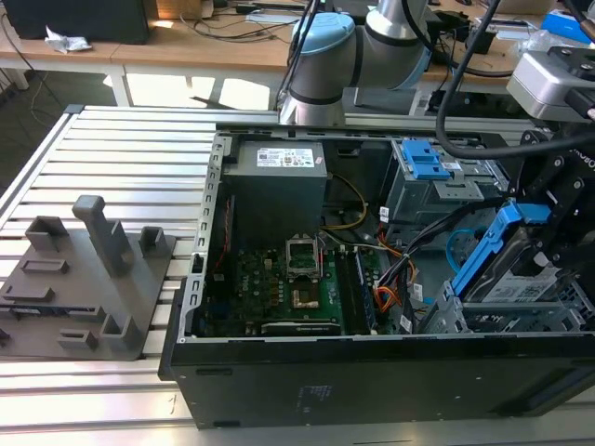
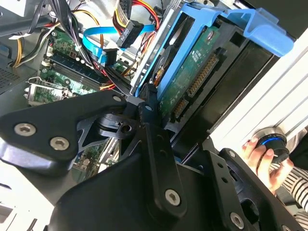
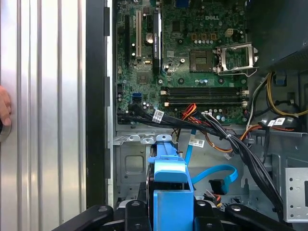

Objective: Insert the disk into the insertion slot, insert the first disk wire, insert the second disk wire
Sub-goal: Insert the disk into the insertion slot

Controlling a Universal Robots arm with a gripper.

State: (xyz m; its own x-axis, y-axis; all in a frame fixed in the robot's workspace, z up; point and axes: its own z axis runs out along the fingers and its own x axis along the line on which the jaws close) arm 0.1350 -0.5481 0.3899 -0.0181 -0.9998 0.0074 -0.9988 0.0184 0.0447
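Observation:
My gripper point(image 1: 547, 249) is shut on the disk point(image 1: 513, 283), a silver drive in a bright blue carrier point(image 3: 170, 192). The disk is held tilted, its lower end at the mouth of the insertion slot point(image 1: 483, 318), the perforated metal cage at the case's front right corner. In the second wrist view the black fingers point(image 2: 150, 103) meet on the carrier's edge beside the disk's green circuit board point(image 2: 192, 72). The second disk wire point(image 3: 217, 171), a light-blue flat cable with a dark plug point(image 2: 109, 54), curls loose inside the case. A dark plug on coloured wires point(image 2: 130, 31) hangs near it.
The open computer case point(image 1: 372, 372) lies on a slatted metal table point(image 1: 121, 158). A taller bay with blue latches point(image 1: 426, 163) stands behind the cage. A grey fixture point(image 1: 88, 279) sits at the exterior view's left. A person's hand point(image 2: 262, 154) rests on a knob beside the case.

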